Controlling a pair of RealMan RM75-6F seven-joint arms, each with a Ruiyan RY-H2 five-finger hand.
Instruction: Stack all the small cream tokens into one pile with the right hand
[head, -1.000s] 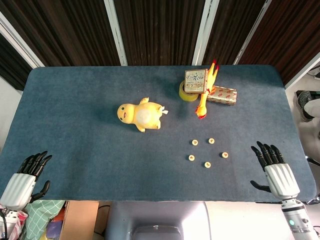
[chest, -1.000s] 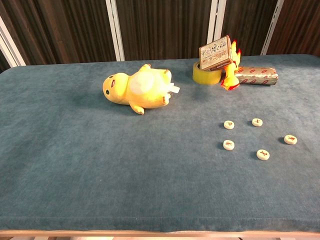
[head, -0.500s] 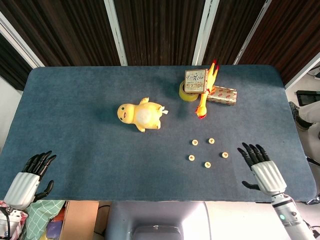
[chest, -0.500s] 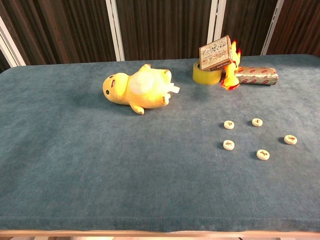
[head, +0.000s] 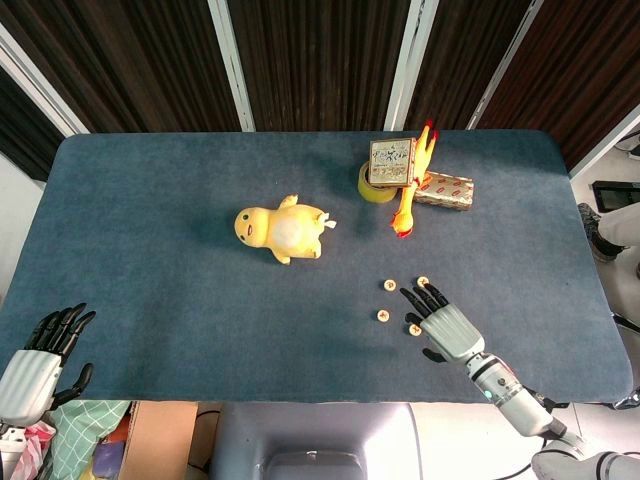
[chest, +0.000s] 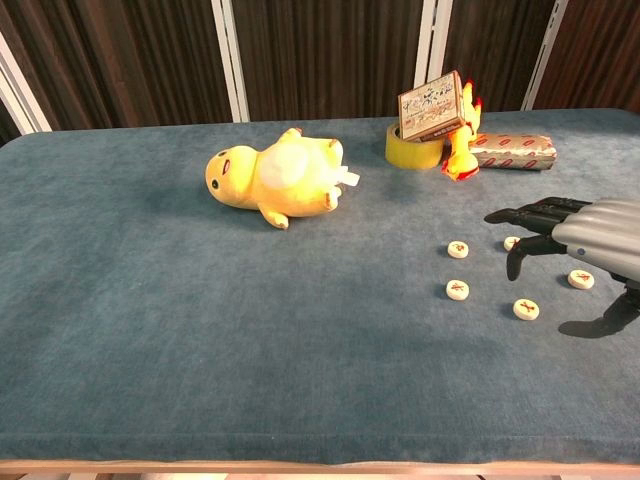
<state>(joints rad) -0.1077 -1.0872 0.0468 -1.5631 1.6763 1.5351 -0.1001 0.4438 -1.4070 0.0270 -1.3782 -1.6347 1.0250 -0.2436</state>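
Chest view, right hand (chest: 590, 245) above cream tokens (chest: 457, 290), fingers (chest: 520, 216) spread, holding nothing, left hand (head: 35, 360) likewise empty.

Right hand (head: 443, 325) is out over the table, palm down, fingers spread and stretched forward, nothing held in it. In the chest view it comes in from the right edge (chest: 585, 235), dark fingertips (chest: 500, 216) pointing left, thumb hanging lower and apart from the rest. Its forearm runs back toward the near right corner in the head view, wrist angled so the hand points up and left. Left hand (head: 38, 358) sits low at the near left corner, off the table edge, fingers spread and empty, pointing up and to the right.
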